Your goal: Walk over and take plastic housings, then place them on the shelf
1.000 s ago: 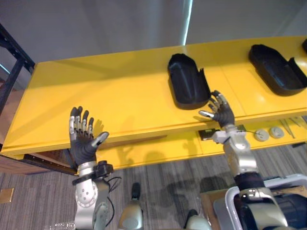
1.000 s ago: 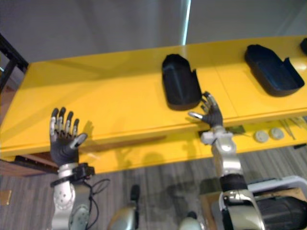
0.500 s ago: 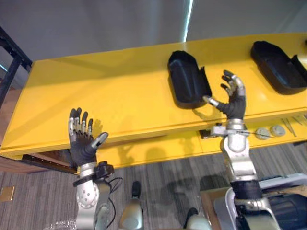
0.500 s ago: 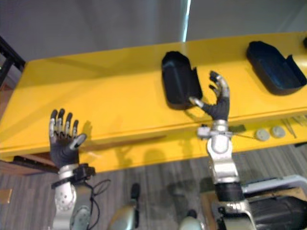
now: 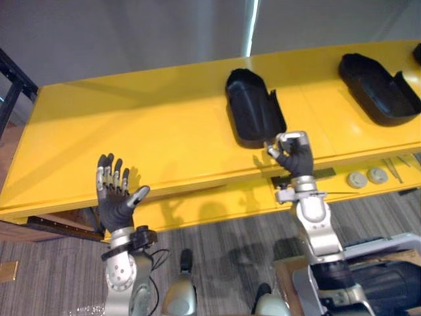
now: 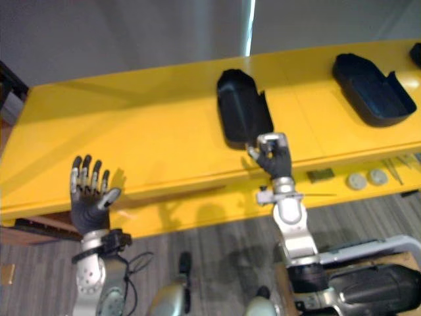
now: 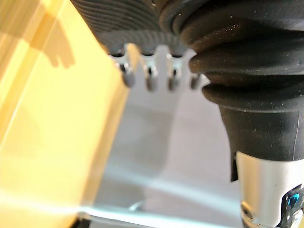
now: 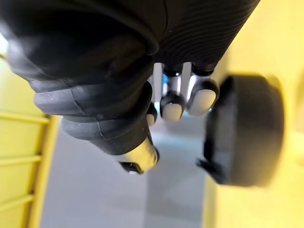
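Hovering beside black housing [image 5: 254, 112], right hand [image 5: 294, 158] fingers curled empty, left hand [image 5: 117, 201] fingers open

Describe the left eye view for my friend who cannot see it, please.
The robot's right hand, fingers curled, sits at the near end of a black plastic housing lying on a long yellow table. Its left hand is raised open at the table's near edge, and a second housing lies farther right.
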You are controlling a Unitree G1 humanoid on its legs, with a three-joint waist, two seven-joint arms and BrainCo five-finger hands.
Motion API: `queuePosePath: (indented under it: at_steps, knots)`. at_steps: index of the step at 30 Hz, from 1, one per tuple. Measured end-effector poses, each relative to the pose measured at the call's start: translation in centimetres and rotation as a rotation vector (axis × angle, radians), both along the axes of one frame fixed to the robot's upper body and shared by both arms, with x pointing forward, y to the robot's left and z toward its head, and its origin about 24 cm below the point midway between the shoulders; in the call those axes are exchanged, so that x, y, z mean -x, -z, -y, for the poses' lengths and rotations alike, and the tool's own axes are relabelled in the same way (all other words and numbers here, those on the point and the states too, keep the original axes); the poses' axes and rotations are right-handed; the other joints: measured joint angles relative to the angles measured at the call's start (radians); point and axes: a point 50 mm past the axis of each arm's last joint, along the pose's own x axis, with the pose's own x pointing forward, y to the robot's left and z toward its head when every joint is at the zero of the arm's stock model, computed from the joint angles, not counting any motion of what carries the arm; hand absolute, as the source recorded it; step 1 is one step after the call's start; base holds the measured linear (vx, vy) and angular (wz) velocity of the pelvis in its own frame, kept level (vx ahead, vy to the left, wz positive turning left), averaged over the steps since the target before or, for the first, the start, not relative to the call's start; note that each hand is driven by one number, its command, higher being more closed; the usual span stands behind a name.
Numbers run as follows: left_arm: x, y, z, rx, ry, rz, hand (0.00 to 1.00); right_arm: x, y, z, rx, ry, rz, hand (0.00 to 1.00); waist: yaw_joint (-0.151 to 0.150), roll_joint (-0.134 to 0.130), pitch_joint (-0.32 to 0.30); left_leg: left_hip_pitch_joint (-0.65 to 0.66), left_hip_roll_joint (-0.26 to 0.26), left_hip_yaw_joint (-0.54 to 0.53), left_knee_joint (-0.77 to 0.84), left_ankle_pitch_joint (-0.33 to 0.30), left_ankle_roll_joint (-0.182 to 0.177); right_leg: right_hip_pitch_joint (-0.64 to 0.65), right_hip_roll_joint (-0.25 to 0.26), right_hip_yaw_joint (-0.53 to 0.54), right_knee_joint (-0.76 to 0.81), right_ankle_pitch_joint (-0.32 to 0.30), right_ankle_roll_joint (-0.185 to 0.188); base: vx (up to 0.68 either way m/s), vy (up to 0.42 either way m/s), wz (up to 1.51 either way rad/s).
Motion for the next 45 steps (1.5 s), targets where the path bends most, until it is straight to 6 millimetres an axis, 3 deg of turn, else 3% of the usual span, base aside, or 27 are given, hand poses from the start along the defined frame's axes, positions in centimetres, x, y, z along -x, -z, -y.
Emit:
queuePosePath:
  at_steps: [8,24,27,32,37,45]
  knots:
    - [0.0,-0.1,0.0,-0.003,0.003,0.006,0.0,-1.2,3.6,0.3,-0.002,0.005,-0.184,1.0,0.006,-0.001,0.0,0.0,0.0,-0.006,0.0,0.002,-0.001,0.003,0.0,-0.007,0.003,0.001,0.001,0.0,0.0,0.0]
    - [0.0,-0.2,0.0,-0.004,0.005,0.008,0.0,-3.4,3.8,0.7,-0.011,0.066,-0.199,1.0,0.006,-0.002,-0.001,0.0,-0.002,-0.032,-0.001,0.003,-0.002,0.015,0.001,-0.034,0.005,-0.003,0.0,-0.02,-0.01,0.04]
    - [0.0,-0.3,0.0,-0.003,0.007,0.012,0.0,-4.2,3.4,1.0,-0.027,0.081,-0.202,1.0,0.004,0.0,-0.002,-0.014,0.0,-0.035,-0.001,0.002,-0.003,0.014,0.003,-0.052,0.005,-0.004,0.001,-0.06,-0.021,0.16]
    - [0.0,-0.2,0.0,-0.002,0.006,0.01,0.0,-5.5,2.4,1.0,-0.02,0.084,-0.198,1.0,0.034,0.002,-0.001,-0.018,-0.004,-0.034,0.001,0.012,0.001,0.014,0.0,-0.054,0.003,-0.002,-0.002,0.0,-0.022,0.04]
    - [-0.1,-0.3,0.0,0.002,0.01,0.016,0.0,-6.4,1.6,1.0,-0.018,0.091,-0.191,1.0,0.034,0.003,0.0,-0.016,-0.014,-0.033,0.004,0.024,0.002,0.016,-0.012,-0.055,0.019,-0.005,0.007,0.05,-0.036,0.03]
    - [-0.3,-0.6,0.2,0.006,0.016,0.031,0.0,-7.6,0.6,1.4,-0.007,0.107,-0.182,1.0,0.035,0.028,0.013,-0.014,-0.015,-0.04,0.0,0.024,-0.002,0.0,-0.021,-0.056,0.057,-0.036,0.002,-0.03,-0.028,0.02]
